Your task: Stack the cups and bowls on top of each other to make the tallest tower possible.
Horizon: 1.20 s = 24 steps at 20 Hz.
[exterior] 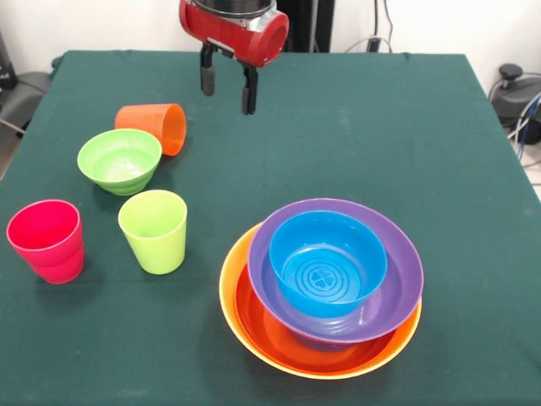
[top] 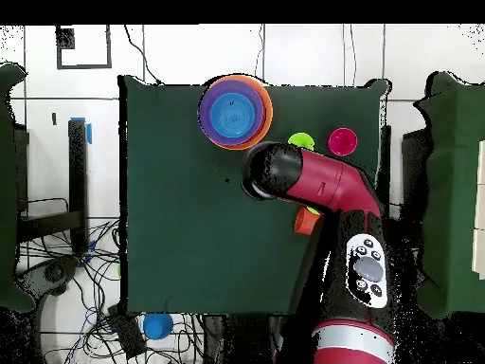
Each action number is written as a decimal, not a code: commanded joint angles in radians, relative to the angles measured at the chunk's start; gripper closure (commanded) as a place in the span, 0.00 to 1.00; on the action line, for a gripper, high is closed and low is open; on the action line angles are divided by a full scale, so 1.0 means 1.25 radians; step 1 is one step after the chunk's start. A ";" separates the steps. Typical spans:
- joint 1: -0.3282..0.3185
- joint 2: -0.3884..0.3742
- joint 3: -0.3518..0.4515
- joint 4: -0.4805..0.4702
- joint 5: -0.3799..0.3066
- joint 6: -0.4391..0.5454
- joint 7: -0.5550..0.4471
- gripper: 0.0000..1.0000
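A stack stands at the front of the table: a yellow-orange bowl [exterior: 230, 296] as base, a red-orange bowl [exterior: 269, 335] in it, then a purple bowl [exterior: 401, 272], then a blue bowl [exterior: 328, 264] on top, all upright. It also shows in the overhead view [top: 235, 112]. An orange cup [exterior: 154, 125] lies on its side. Beside it is a small green bowl [exterior: 120, 159]. A lime green cup [exterior: 154, 230] and a pinkish red cup [exterior: 46, 240] stand upright. My gripper [exterior: 228, 86] hangs open and empty above the table, right of the orange cup. The big pink bowl is out of view.
The table has a dark green cloth [exterior: 439, 152]. In the overhead view my arm [top: 317, 180] covers the green bowl and part of the orange cup [top: 305, 221]. A blue round object [top: 157, 325] lies off the table among cables.
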 commanded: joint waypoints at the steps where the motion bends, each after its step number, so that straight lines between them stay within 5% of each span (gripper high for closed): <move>1: -0.011 0.010 0.099 0.031 -0.063 -0.011 -0.081 0.00; 16: -0.005 0.017 0.095 0.053 -0.074 -0.034 -0.064 0.00; 24: 0.010 0.031 0.084 0.098 -0.096 -0.115 -0.021 0.00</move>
